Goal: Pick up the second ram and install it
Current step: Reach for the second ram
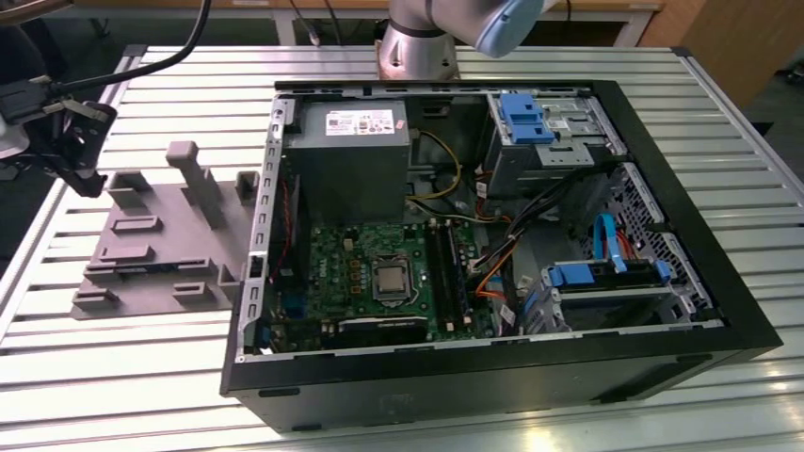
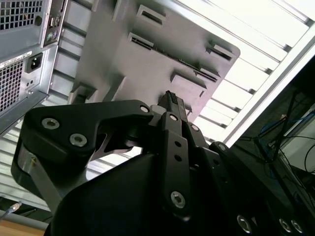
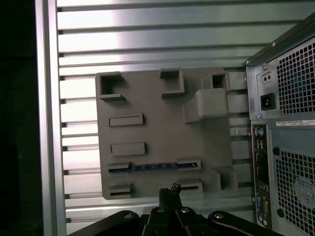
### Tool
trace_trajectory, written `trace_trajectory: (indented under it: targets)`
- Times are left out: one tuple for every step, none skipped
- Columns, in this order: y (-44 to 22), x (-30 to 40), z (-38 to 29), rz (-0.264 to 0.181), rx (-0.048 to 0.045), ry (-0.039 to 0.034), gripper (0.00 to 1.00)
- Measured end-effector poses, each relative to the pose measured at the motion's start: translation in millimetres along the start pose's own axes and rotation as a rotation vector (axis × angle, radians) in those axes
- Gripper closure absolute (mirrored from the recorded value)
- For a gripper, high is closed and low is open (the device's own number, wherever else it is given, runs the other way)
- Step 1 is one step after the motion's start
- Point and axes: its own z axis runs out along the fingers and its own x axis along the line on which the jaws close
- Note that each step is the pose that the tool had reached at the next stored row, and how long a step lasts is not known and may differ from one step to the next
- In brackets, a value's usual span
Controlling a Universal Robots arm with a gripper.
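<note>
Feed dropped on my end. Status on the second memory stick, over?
Tool shut, empty, above the grey holder edge. Memory stick lying in a holder slot, untouched. Nothing between them.

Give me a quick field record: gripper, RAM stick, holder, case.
gripper: hovers by the edge of the grey holder, apart from the stick
second ram: lying in a groove of the grey holder, not grasped
grey holder: flat on the slatted table, beside the case's rear panel
PC case: on its side, open, green board exposed
task state: second ram not yet picked up
</note>
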Motion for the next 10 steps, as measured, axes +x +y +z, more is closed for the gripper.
trace_trajectory:
  targets:
    - [0.2, 1.2, 0.8, 0.0, 0.0, 0.0, 0.89]
    - [0.4, 2.4, 1.7, 0.0, 0.0, 0.0, 0.89]
    - [0.5, 3.5, 2.5, 0.0, 0.0, 0.0, 0.89]
    - [0.7, 4.5, 3.2, 0.0, 0.0002, 0.0001, 0.89]
    - [0.8, 5.4, 4.2, 0.0, 0.0001, 0.0001, 0.89]
    - [1.0, 6.5, 5.2, 0.0, 0.0002, 0.0001, 0.89]
    - [1.1, 7.4, 6.2, 0.0, 0.0001, 0.0, 0.89]
    - [1.1, 8.2, 7.1, 0.0, 0.0002, 0.0001, 0.89]
    - [1.2, 8.9, 7.9, 0.0, 0.0003, 0.0001, 0.89]
    - [1.2, 9.6, 8.8, 0.0, 0.0004, 0.0, 0.89]
